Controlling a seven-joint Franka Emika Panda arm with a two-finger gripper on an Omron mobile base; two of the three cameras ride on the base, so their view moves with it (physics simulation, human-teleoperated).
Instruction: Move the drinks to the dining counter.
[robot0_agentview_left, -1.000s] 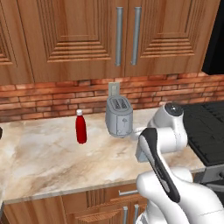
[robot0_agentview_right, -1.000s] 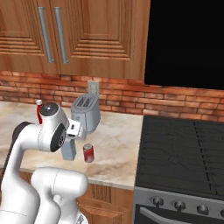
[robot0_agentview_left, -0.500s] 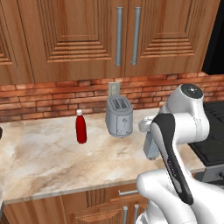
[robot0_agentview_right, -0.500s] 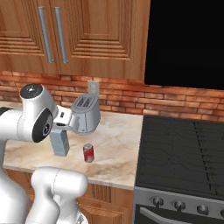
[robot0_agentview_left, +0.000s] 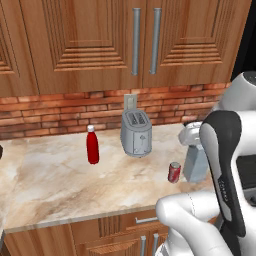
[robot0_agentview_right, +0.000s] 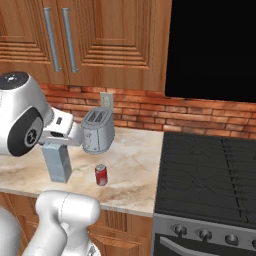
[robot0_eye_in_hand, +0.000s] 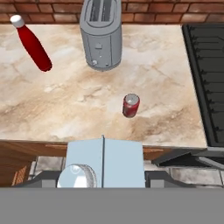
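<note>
Your arm had swung up and back since the earlier frame, its pincer (robot0_agentview_right: 60, 144) clenched on the grey carton (robot0_agentview_right: 57, 164) to carry it off the worktop (robot0_agentview_left: 55, 182), while the can (robot0_agentview_right: 101, 175) and red bottle (robot0_agentview_left: 92, 146) stood beyond it, waiting.

Upright red bottle (robot0_agentview_left: 92, 146), red soda can (robot0_agentview_left: 174, 172), and held grey carton (robot0_agentview_right: 57, 161).

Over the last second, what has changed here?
The gripper, shut on the pale grey carton, has drawn it back toward the front edge of the counter. The red bottle, soda can and toaster stayed put.
</note>
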